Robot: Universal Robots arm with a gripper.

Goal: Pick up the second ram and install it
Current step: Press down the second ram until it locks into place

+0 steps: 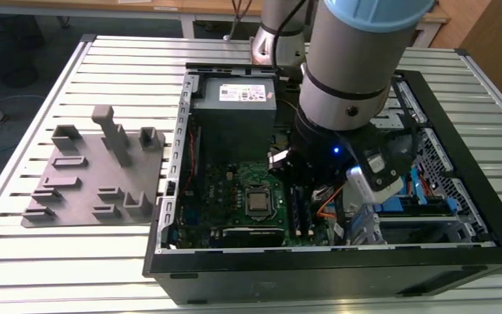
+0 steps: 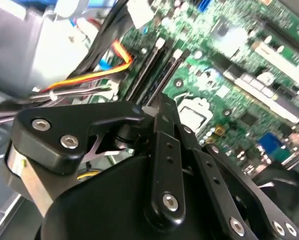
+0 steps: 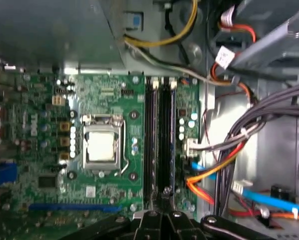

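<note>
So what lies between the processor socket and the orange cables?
In the first wrist view, the long black memory sockets stand between the processor socket and the orange cables.

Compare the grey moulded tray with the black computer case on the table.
The grey tray is a low, flat plate with upright posts; the computer case is a taller black box, open on top. The tray lies at the exterior view's left, the case to its right. The case holds a green motherboard, and the arm reaches into it, not over the tray. Both rest on the slatted table.
</note>
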